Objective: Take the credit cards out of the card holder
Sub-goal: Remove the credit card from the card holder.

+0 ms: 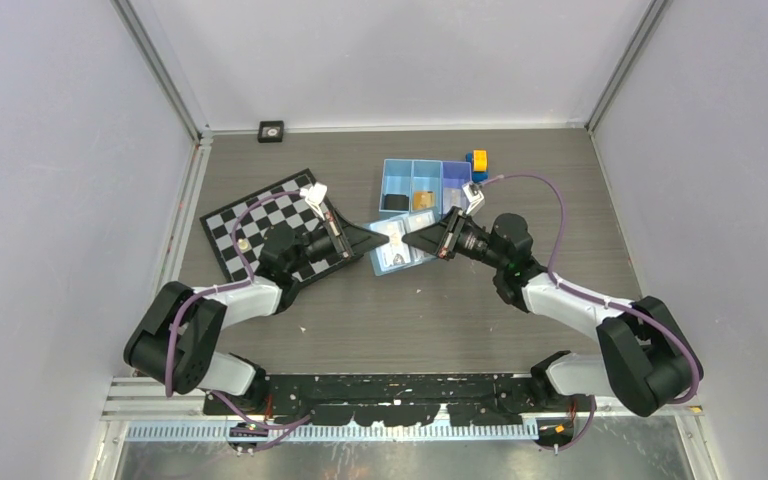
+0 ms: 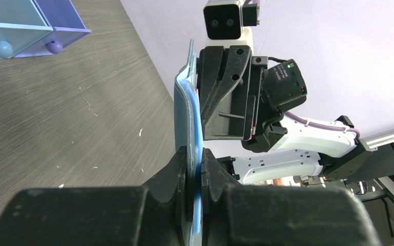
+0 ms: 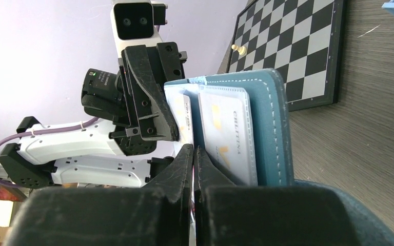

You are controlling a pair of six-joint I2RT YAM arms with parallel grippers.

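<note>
The card holder [image 1: 396,256] hangs open between the two hands, off the surface [image 1: 400,320], just on the near side of the blue three-compartment tray [image 1: 426,172]. The left hand [image 1: 373,238] comes in from the tray's near left and is clenched on one edge of the holder. In its own wrist view the fingers [image 2: 177,171] squeeze the blue leather, which stands edge-on and upright between them.

The right hand [image 1: 412,241] reaches in from the tray's near right. It is pinched tight at the lower edge of a pale credit card [image 3: 184,120] sitting in the holder's lighter blue inner pocket. Whether the pocket fabric is caught as well cannot be told. A second pale card [image 3: 229,136] with yellow marks and printed lettering sits in the neighbouring pocket, still tucked in.

A chessboard [image 1: 230,235] lies left of the tray, partly under the left arm. Yellow and blue toy blocks [image 1: 478,160] rest against the tray's far right corner.
</note>
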